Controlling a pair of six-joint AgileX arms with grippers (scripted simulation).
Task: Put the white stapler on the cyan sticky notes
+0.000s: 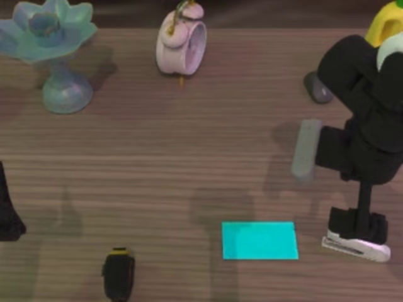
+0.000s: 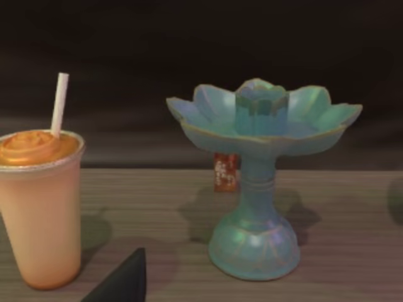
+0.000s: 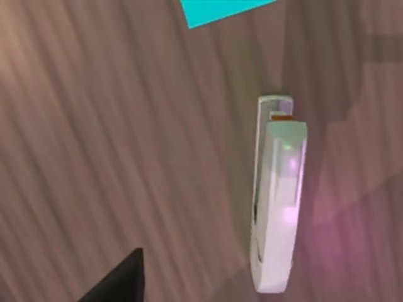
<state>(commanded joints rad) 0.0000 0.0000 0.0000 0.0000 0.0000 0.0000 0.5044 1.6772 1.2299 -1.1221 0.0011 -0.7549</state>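
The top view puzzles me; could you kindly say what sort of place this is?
Probably a rendered tabletop: a wood-grain table holding unrelated props, such as a pink alarm clock, a teal flower-shaped stand and the white stapler.

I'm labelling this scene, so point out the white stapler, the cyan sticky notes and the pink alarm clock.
white stapler (image 3: 277, 201): right wrist view, middle of its rounded top.
cyan sticky notes (image 1: 259, 240): top view, centre of the pad.
pink alarm clock (image 1: 184, 43): top view, middle of its body.
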